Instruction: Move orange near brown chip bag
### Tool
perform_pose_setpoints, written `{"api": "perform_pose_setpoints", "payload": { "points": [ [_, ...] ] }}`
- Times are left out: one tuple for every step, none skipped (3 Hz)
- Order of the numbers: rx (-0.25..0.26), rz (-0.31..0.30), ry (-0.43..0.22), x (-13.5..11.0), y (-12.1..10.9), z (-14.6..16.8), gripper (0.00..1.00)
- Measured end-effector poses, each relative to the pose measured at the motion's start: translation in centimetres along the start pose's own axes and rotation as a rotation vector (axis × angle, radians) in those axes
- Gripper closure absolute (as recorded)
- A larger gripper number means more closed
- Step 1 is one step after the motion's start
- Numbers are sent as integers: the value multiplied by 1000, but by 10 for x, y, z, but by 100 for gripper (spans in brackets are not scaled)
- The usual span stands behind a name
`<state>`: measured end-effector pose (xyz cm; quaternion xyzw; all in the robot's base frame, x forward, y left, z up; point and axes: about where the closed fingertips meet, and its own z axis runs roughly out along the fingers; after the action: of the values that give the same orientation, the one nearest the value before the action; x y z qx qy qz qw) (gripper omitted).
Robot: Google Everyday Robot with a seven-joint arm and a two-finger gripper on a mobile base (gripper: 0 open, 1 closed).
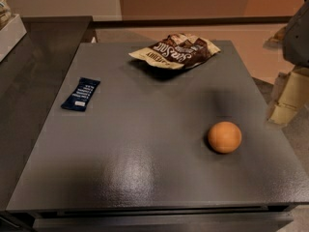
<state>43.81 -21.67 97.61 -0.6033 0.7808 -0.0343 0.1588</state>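
Note:
The orange [224, 137] is a small round fruit lying on the dark grey table [145, 168], right of centre and toward the front. The brown chip bag [176, 50], wrinkly with white "Sea Salt" lettering, lies flat near the table's far edge, well apart from the orange. My gripper [287, 98] shows as cream-coloured parts at the right edge of the view, beyond the table's right side. It is level with the space between bag and orange and touches neither.
A small dark blue bar wrapper [80, 94] lies on the left part of the table. A darker counter [34, 66] adjoins on the left, with a white object [9, 33] at its far corner. The floor lies beyond the far and right edges.

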Motion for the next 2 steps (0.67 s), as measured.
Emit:
{"api": "perform_pose_setpoints", "payload": {
  "points": [
    [0,0,0,0,0,0,0],
    [0,0,0,0,0,0,0]
  ]
}}
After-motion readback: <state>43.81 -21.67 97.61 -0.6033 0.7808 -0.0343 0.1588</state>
